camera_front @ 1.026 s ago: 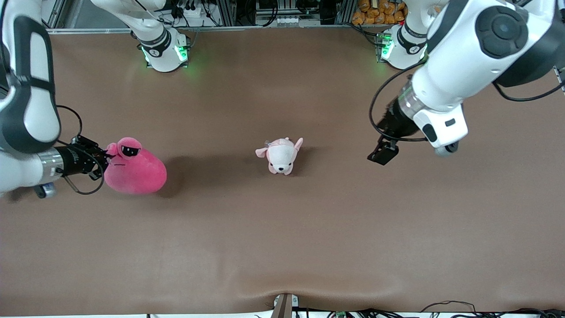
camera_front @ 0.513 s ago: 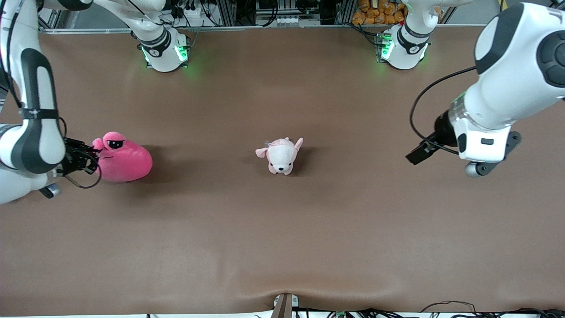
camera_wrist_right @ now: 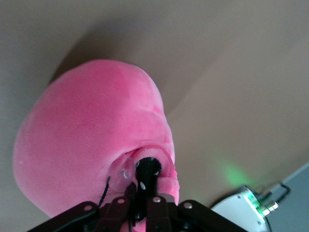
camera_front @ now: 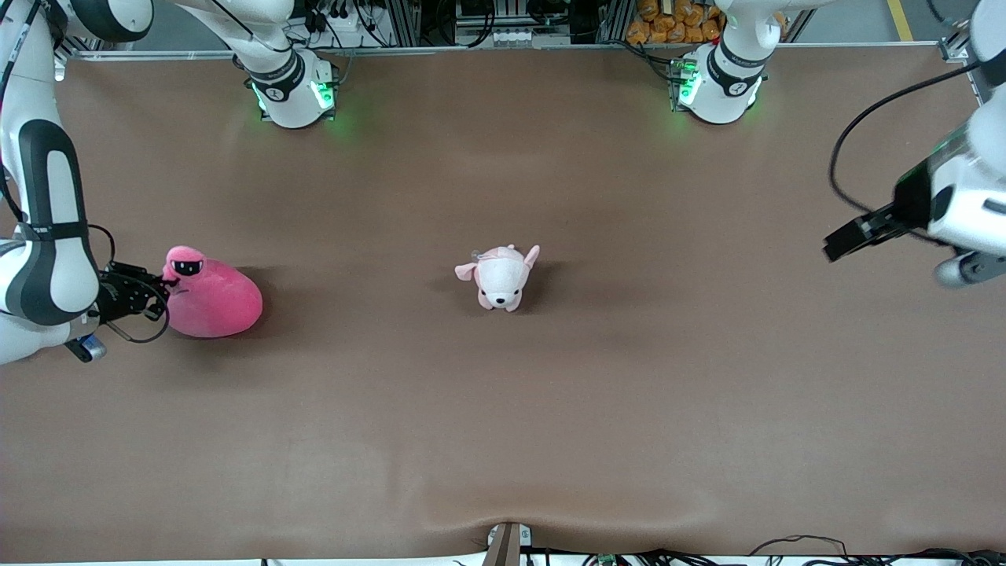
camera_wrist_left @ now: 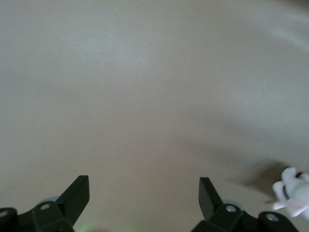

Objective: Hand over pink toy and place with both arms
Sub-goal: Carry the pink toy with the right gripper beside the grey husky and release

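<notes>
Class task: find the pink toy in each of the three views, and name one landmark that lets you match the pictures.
Front view: pink toy held over the table at the right arm's end, right tool at its face.
Left wrist view: not in it.
Right wrist view: pink toy fills the middle.
Shared landmark: the brown table.

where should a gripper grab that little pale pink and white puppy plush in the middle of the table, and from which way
Grip the small pale pink-and-white puppy plush across its rounded body, coming straight down from above. It sits alone on the brown table with bare surface all round, so nothing blocks a top approach. Its ears stick out sideways and look too thin to hold; the soft body should squash between the fingers.
</notes>
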`<state>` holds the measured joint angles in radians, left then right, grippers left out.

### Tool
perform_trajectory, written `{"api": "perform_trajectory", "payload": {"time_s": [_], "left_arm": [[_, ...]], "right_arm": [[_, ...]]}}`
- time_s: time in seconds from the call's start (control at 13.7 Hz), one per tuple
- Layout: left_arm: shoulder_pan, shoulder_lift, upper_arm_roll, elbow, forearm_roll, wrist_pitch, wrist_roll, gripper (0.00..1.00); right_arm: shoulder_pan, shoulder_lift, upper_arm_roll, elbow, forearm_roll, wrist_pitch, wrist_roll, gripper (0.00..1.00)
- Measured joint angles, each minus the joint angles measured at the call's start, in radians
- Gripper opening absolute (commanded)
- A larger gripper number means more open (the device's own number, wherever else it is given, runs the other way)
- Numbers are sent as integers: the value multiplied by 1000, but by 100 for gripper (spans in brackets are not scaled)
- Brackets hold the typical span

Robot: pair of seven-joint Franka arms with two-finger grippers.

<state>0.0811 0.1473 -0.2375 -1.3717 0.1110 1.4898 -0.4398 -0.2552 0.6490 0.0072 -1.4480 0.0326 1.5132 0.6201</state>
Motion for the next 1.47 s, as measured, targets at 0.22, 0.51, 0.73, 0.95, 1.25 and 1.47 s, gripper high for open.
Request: {"api": "perform_trajectory", "payload": {"time_s": [0.22, 0.51, 0.73, 0.95, 1.25, 1.47], "left_arm": [[0, -85, 13, -93, 0, -4, 48, 100], [8, -171, 15, -168, 0, -4, 48, 100], [14, -204, 15, -197, 0, -4, 49, 100], [14, -228, 14, -219, 0, -4, 49, 100], [14, -257, 9, -233, 0, -4, 49, 100], [14, -272, 8, -233, -6, -3, 49, 100]], "right_arm": [[39, 0, 4, 19, -1, 53, 1, 100], [58, 0, 3, 40, -1, 96, 3, 100], [60, 1, 4, 51, -1, 109, 3, 100], [65, 0, 4, 114, -1, 99, 2, 100], [71, -12, 12, 216, 1, 72, -1, 100], [106, -59, 43, 282, 3, 63, -36, 100]]}}
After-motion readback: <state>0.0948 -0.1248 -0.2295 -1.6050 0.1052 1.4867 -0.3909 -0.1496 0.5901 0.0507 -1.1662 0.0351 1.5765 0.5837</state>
